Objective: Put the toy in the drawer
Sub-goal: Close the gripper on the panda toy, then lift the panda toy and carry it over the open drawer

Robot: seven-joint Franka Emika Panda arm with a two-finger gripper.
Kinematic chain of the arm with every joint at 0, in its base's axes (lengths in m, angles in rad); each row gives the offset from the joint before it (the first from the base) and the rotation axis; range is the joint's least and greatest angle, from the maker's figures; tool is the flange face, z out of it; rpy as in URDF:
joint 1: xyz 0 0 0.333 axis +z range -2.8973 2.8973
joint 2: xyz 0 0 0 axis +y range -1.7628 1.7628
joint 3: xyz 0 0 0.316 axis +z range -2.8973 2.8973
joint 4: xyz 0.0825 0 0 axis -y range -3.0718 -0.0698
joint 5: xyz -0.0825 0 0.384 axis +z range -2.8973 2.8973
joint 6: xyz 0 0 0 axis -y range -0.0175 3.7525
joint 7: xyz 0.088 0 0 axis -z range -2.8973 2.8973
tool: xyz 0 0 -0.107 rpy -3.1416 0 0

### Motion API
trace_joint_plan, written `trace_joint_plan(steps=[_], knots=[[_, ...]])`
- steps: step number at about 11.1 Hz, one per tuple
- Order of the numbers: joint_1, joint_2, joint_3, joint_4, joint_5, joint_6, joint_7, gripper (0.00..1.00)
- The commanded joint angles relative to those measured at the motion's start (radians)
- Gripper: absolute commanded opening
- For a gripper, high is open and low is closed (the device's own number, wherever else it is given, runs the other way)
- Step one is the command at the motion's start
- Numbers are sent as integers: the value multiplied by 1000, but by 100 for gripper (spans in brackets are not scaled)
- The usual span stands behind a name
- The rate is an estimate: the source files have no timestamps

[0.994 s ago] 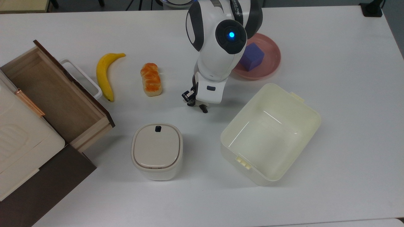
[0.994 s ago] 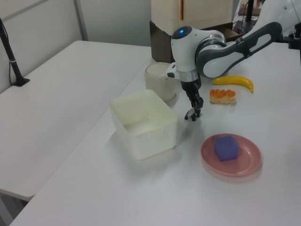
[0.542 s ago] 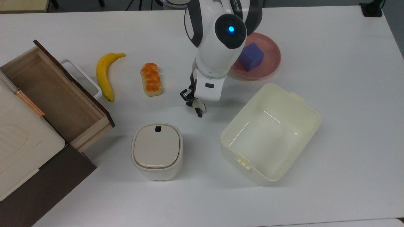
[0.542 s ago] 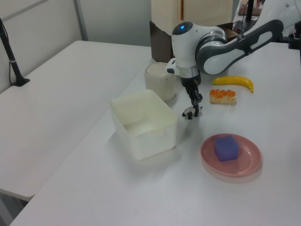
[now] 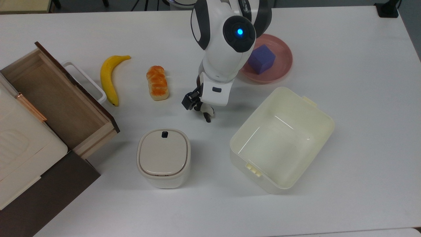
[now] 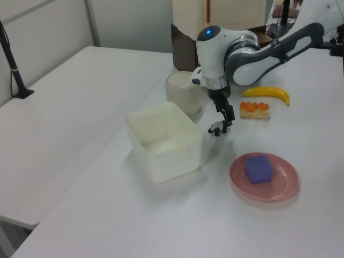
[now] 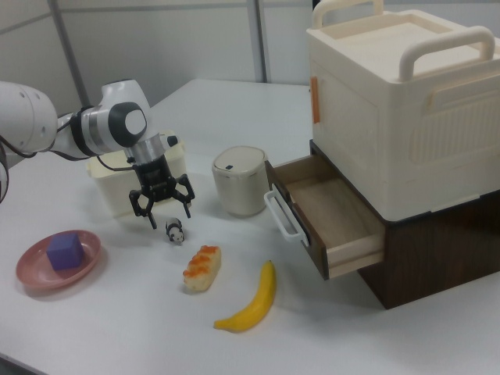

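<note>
The gripper (image 7: 160,205) hangs with fingers spread wide over the panda figurine (image 7: 174,230), which stands on the table beside the bread loaf (image 7: 201,268) (drawer (image 7: 328,211) pulled open, ready).

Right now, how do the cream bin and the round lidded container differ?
The bin is open-topped and looks empty inside; the container is shut under a lid with a small dark tab. The bin is rectangular and the wider of the two; the container is rounded and compact. In the top view the bin sits to the right of the panda, the container to the lower left. Both are cream and stand on the white table.
</note>
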Motion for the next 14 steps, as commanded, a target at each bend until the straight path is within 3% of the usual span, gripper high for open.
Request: trace_joint_plan(steps=[1,2,5,8,10,14], knots=[[14,8,-8,-9,-20,23,-2,73],[16,20,-10,-9,-20,36,-2,61],[25,42,-10,-11,-20,59,0,46],[24,28,-10,-9,-26,47,-2,18],[18,-38,-15,-8,-23,-8,-3,16],[-70,-170,-18,38,-22,-65,-2,16]])
